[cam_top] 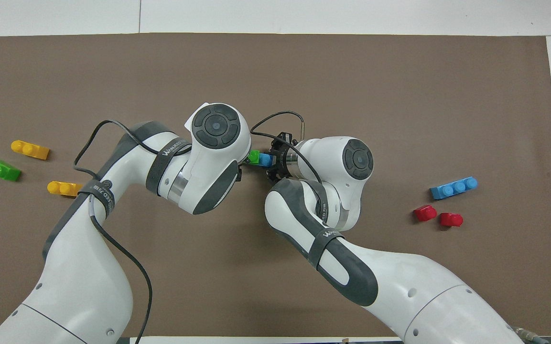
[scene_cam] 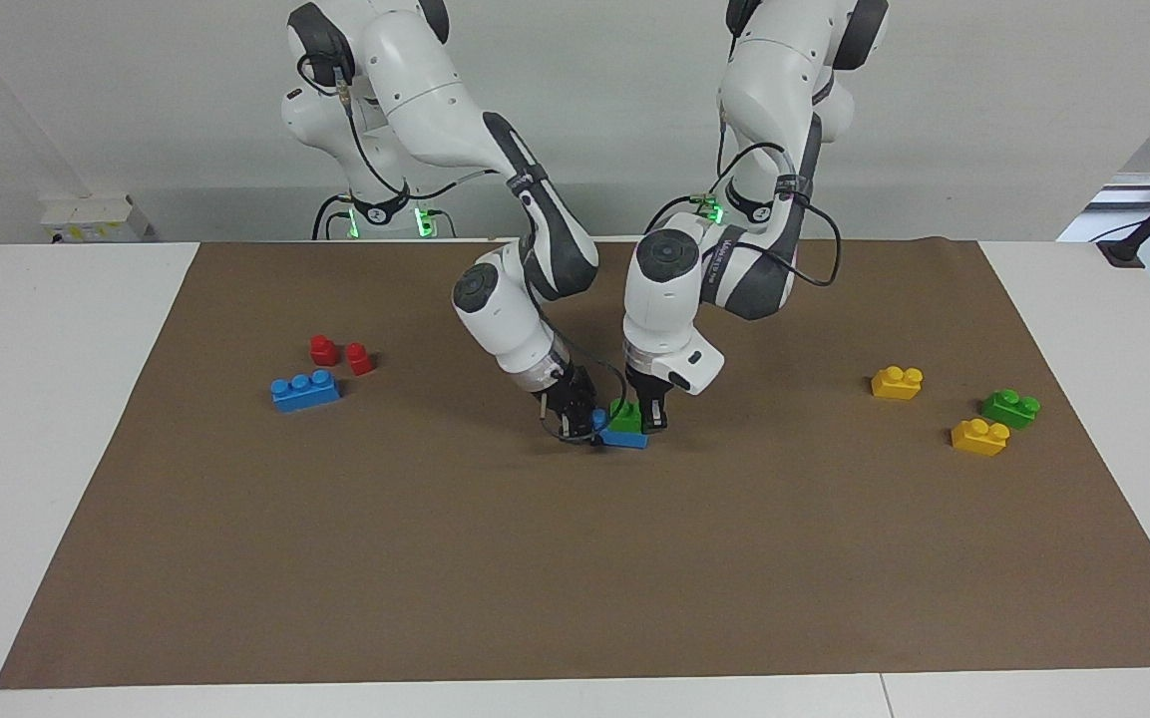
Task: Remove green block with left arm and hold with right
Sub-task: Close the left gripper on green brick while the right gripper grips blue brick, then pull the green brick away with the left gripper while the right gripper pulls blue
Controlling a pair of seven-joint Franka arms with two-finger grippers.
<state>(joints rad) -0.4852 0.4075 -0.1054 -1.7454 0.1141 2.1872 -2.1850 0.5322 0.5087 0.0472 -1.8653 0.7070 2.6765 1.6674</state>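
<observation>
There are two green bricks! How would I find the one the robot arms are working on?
Look at the middle of the brown mat, where both arms reach down and meet. Between the left end effector and the right end effector sits a blue brick, and the green brick is stacked on it. The other green brick lies alone on the mat beside two yellow bricks.

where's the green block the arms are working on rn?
Mid-mat in the facing view: the green block sits on a blue brick, between the left pincer and the right pincer.
</observation>
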